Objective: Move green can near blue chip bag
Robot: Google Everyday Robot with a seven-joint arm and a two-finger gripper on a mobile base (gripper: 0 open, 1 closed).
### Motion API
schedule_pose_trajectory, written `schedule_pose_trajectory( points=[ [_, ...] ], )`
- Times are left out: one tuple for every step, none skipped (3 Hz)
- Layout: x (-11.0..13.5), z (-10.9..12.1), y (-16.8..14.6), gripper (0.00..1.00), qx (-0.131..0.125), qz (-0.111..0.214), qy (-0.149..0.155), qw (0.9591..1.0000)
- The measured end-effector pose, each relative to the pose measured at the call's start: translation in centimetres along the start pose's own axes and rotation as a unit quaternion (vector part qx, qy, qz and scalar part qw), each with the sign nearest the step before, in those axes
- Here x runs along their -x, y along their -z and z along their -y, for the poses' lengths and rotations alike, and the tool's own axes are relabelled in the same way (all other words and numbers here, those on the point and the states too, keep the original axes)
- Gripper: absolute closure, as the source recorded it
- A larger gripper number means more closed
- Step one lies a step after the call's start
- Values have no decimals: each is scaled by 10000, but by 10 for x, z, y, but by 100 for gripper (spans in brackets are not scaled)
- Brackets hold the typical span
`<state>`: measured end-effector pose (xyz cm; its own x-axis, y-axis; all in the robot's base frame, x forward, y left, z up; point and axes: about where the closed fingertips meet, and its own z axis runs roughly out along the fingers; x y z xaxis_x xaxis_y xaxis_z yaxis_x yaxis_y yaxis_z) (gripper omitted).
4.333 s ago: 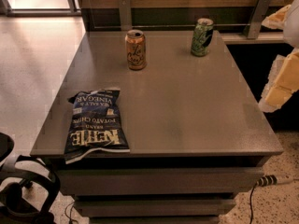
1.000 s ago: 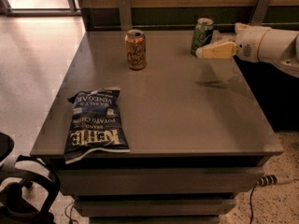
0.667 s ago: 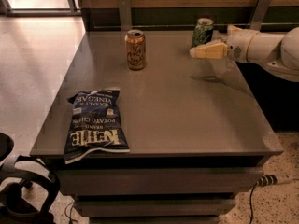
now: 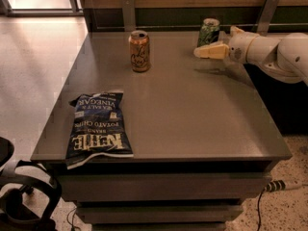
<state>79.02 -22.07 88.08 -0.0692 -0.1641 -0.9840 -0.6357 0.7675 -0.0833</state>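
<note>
End effector sits just beside the green can. It's not clenched. Blue chip bag is well apart.

The cream gripper hangs over the grey table's far right corner, just before the slim green can. Bare tabletop runs from there to the flat dark blue chip bag at the near left. The orange-tan can stands beside that lane.
</note>
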Motion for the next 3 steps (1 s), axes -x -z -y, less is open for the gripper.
schedule_pose_trajectory(
  points=[
    [4, 22, -8, 0, -93, 119, 23, 9999],
    [16, 40, -15, 0, -159, 187, 88, 9997],
    [29, 41, -27, 0, -105, 223, 131, 9996]
  ],
)
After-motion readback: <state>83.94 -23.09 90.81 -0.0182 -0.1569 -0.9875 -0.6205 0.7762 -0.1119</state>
